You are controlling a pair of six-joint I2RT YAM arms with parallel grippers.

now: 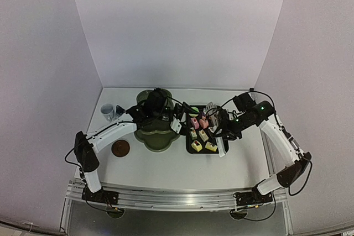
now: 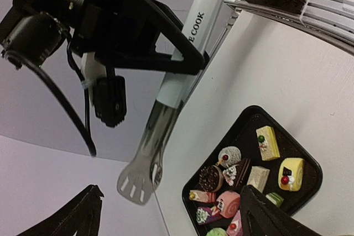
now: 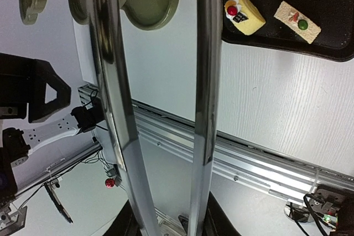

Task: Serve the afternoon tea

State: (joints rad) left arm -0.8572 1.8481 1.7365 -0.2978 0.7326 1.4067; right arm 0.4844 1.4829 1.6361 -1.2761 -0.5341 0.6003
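Several small cakes lie on a black tray (image 1: 187,143); the left wrist view shows a pink roll (image 2: 227,203), a chocolate round (image 2: 210,178) and a yellow roll (image 2: 291,173). The olive-green stand (image 1: 157,140) is left of the tray. My left gripper (image 1: 178,116) hovers over the stand's right side, open and empty (image 2: 171,219). My right gripper (image 1: 217,129) is above the tray's right edge, shut on the white handles of the tongs (image 3: 202,81). The tongs' tips (image 2: 137,183) hang in the air, spread apart. The pale cup (image 1: 107,111) and dark-blue pot (image 1: 119,110) stand at the back left. One brown saucer (image 1: 120,148) lies front left.
White walls close in the table on three sides. The metal rail (image 1: 177,196) with both arm bases runs along the near edge. The left forearm (image 1: 113,134) crosses above the table between the saucer and the stand.
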